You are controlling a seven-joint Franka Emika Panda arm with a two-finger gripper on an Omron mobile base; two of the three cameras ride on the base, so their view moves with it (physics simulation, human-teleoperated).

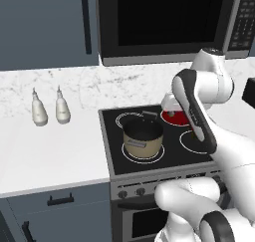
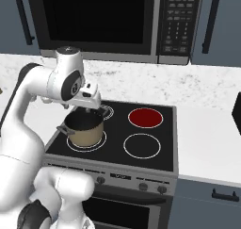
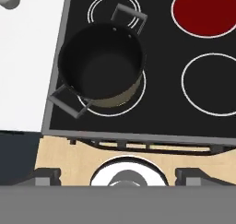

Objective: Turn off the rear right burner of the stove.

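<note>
My gripper [image 2: 90, 111] hangs above the stove's left side, in front of the pot, w/ jaws spread wide and nothing between them. In the hand view its two dark tips sit far apart at the bottom edge, looking straight down on the cooktop.

Ahead of the gripper is the pot [image 3: 102, 66]: dark inside, tan outside, two grey loop handles, sitting on the front left ring. Behind it the rear left ring [image 3: 113, 8] is black and bare.

The rear right burner [image 2: 145, 117] is a bright red disc, so I judge it's on and the task isn't done. It lies well apart from the gripper, across the glass to the right. The front right ring [image 2: 142, 145] is black.

The stove [image 2: 164, 150] has its knobs [image 2: 143, 186] in a row on the grey front panel, below the cooktop edge. Gripper is up near the front edge, not down at that panel. Can't tell from here which knob runs the rear right zone.

Left to do, as I read it: bring the gripper down to the panel, find the right knob, turn it till the red goes black.

Two bottles [image 1: 49, 108] stand on the tabletop [image 1: 50, 156] left of the stove; microwave [image 2: 110, 23] above.
</note>
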